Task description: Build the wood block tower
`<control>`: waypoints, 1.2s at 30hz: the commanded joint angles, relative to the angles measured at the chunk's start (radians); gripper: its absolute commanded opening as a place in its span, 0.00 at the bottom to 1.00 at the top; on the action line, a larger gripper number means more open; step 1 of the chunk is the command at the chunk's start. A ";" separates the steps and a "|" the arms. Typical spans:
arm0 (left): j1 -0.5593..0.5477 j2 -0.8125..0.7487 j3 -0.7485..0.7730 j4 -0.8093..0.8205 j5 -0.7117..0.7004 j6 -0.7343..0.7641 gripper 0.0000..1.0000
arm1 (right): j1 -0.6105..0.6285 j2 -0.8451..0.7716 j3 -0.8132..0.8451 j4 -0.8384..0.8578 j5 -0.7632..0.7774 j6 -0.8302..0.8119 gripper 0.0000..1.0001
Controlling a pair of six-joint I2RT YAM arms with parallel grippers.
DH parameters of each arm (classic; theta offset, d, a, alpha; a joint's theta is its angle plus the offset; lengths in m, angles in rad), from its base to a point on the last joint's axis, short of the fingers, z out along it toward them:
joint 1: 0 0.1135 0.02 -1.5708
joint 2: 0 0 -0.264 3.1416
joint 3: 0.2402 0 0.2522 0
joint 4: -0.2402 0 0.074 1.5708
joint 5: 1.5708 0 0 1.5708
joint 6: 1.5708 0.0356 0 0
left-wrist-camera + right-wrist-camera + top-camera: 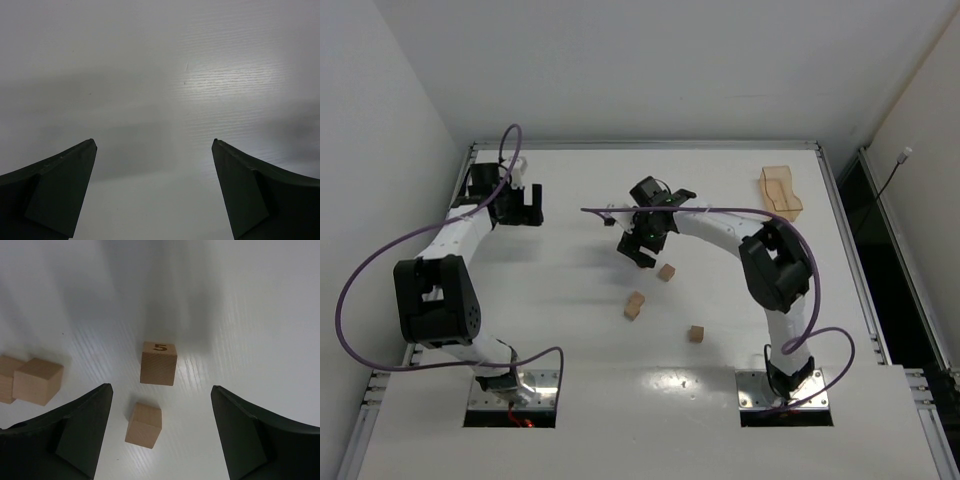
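Note:
Several small light-brown wooden cubes lie loose on the white table. In the top view one cube (666, 272) is just right of my right gripper (638, 254), two touching cubes (635, 305) lie below it, and one (696, 333) is nearer the front. The right wrist view shows my right gripper (161, 386) open and empty above the table, a plain cube (144, 425) between its fingers, a cube marked "5" (158, 363) beyond it, and the touching pair (38, 381) at the left. My left gripper (518, 218) is open and empty at the far left, over bare table (153, 141).
An open light-brown box (781, 191) stands at the far right of the table (570, 330). Purple cables loop over both arms. The table's metal rim runs along the back and sides.

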 commanded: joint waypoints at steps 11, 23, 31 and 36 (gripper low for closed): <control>0.032 0.012 0.028 0.026 0.010 -0.002 1.00 | -0.010 0.082 0.007 0.056 0.005 -0.029 0.76; 0.041 0.012 0.010 0.035 0.010 -0.002 1.00 | -0.010 0.102 0.017 0.055 -0.005 -0.076 0.55; 0.041 0.021 0.010 0.035 0.010 -0.011 1.00 | -0.010 0.102 0.027 -0.005 -0.039 -0.153 0.25; 0.041 0.030 0.010 0.035 0.010 -0.011 1.00 | -0.010 0.111 0.055 -0.092 -0.055 -0.246 0.16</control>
